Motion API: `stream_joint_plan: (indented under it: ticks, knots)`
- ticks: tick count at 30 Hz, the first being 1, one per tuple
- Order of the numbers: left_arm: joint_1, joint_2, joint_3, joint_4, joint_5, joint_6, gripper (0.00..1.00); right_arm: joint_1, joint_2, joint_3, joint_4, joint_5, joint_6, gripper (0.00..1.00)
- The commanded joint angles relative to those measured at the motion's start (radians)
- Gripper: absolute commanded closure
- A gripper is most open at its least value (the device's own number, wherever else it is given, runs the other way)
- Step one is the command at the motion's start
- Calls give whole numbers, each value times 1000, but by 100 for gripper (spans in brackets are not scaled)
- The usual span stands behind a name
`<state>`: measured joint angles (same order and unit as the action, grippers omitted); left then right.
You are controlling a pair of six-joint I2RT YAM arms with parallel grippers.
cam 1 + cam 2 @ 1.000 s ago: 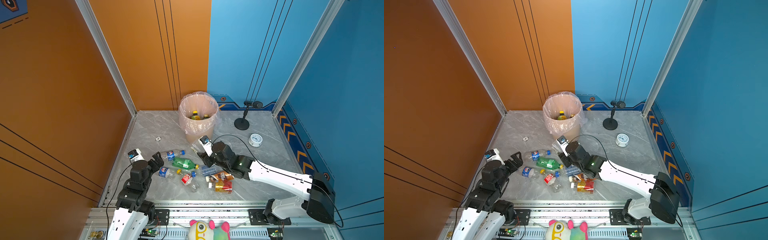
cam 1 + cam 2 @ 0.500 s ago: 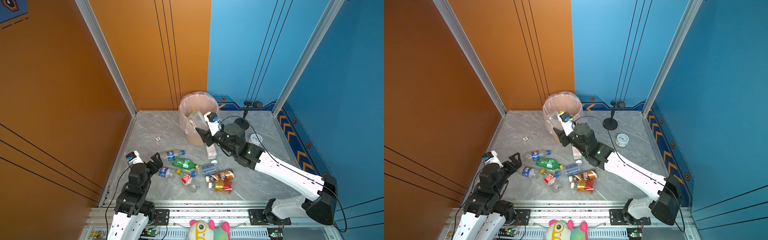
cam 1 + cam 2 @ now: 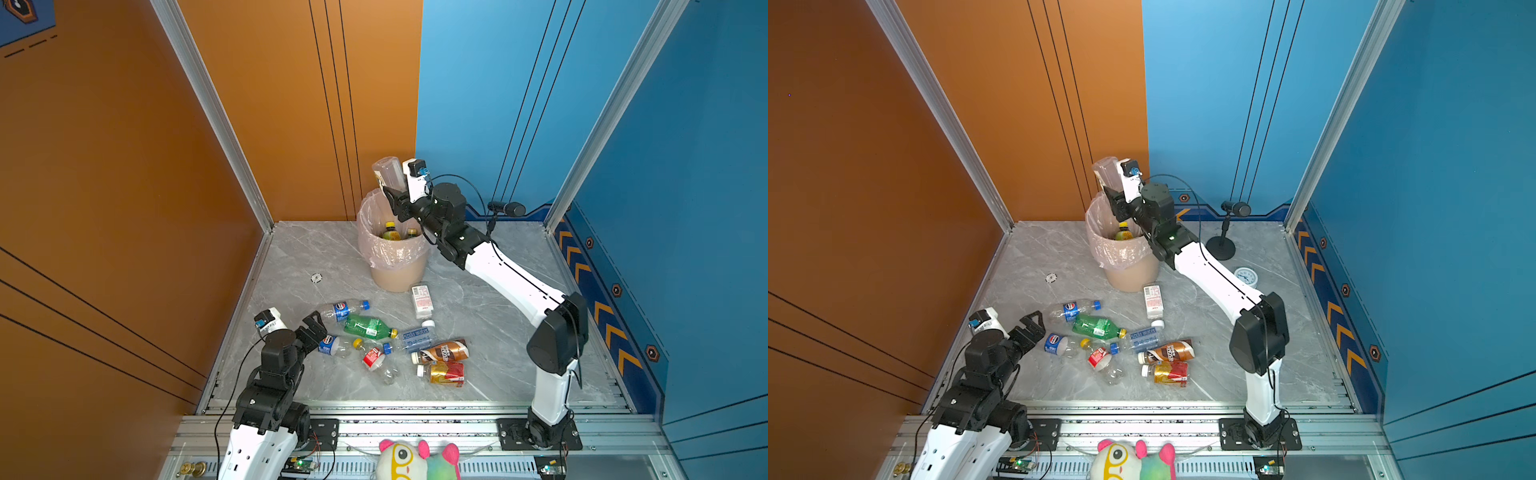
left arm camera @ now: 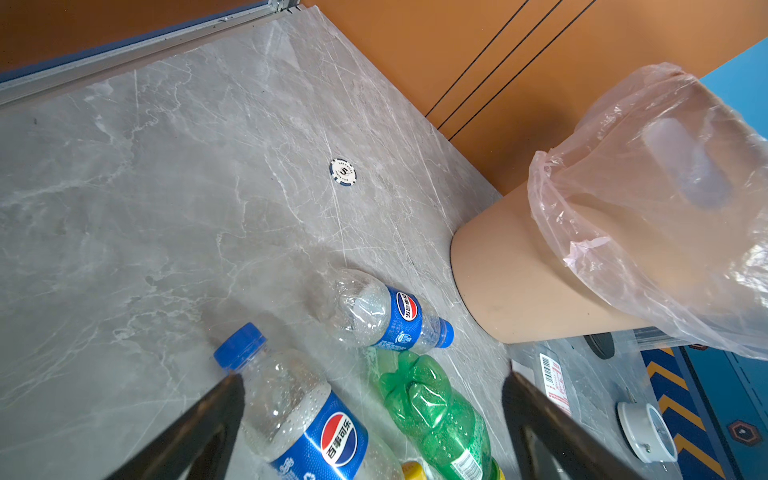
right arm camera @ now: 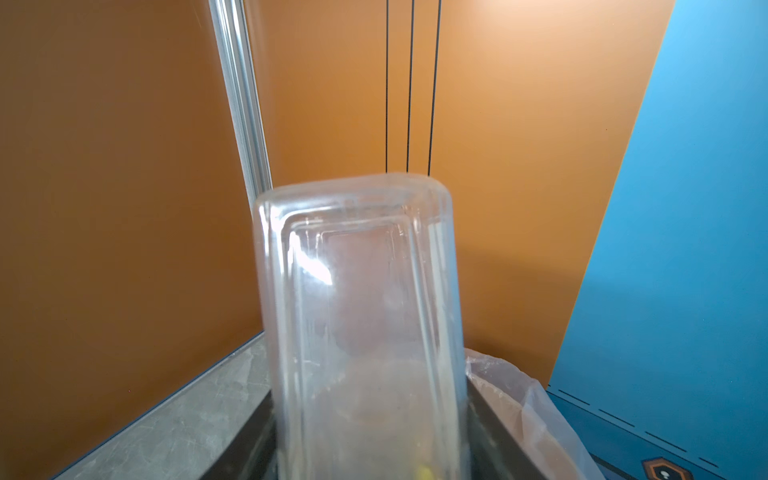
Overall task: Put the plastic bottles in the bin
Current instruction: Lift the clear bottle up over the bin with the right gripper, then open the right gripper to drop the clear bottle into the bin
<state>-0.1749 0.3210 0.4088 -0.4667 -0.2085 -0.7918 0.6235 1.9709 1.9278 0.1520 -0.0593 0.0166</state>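
We see the right gripper [image 3: 395, 198] raised above the bin [image 3: 399, 276], clamped on a clear bottle [image 3: 387, 174] that sticks up out of its jaws. The bin stands near the far edge of the bench [image 3: 498, 340], with a yellow-capped bottle [image 3: 390, 232] inside it. The left gripper [image 3: 319, 326] sits low near the bench's left edge, jaws spread wide, just beside a blue-labelled bottle [image 3: 331, 345]. Between the bin and the near edge lie a blue-capped bottle [image 3: 345, 309], a green bottle [image 3: 368, 327], a brown bottle [image 3: 442, 351] and a red-gold bottle [image 3: 445, 372]. A white bottle [image 3: 422, 297] lies at the bin's foot.
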Motion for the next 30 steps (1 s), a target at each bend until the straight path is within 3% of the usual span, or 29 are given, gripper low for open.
stream_joint_plan:
  ticks: [1, 14, 26, 30]
  knots:
    - [11, -24, 10, -31, 16, -11, 2, 3, 46, 93, -75, -77, 25, 52]
    - [22, -17, 27, -37, 8, 11, 2, 26, 137, 120, -139, -131, 28, 51]
    - [29, -30, 38, -74, 12, 23, 2, 45, 130, 107, -144, -101, 22, 49]
    - [30, -65, 29, -96, 1, 19, 2, 45, 118, 80, -118, -86, 44, 44]
